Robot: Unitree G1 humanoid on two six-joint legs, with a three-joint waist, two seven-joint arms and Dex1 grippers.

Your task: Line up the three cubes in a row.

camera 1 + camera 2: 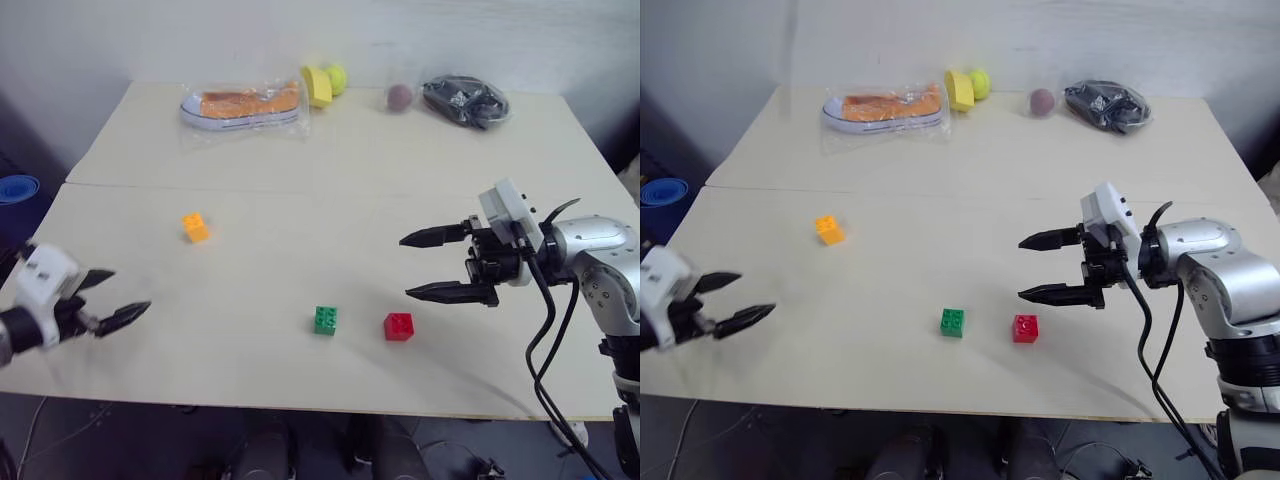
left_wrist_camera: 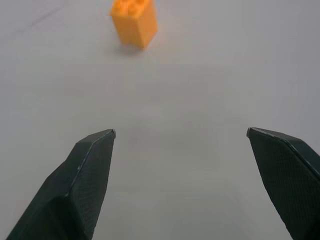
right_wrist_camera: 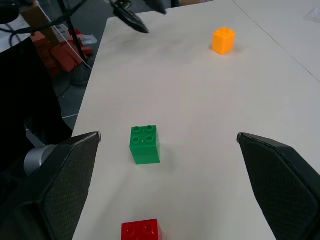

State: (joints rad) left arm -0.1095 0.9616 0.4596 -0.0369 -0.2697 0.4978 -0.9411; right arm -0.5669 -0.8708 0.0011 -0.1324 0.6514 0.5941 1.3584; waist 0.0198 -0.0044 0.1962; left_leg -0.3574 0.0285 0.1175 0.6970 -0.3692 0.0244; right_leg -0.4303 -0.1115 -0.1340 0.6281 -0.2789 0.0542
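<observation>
Left eye view shows you both claws over the pale table (image 1: 300, 220). Your right gripper (image 1: 420, 265) hangs in the air with its two black fingers spread wide and holds nothing. It points sideways, across the table toward your left side. The red cube (image 1: 398, 326) sits on the table just below and beside its lower fingertip, not touching it. The green cube (image 1: 325, 320) sits near the red one, a little farther out past the fingertips — the two cubes are side by side with a small gap.

Your left gripper (image 1: 125, 297) is at the table's left edge, fingers spread wide too, and it holds nothing. The orange-yellow cube (image 1: 195, 227) stands ahead of this claw, well apart from it, and far from the other two cubes.
</observation>
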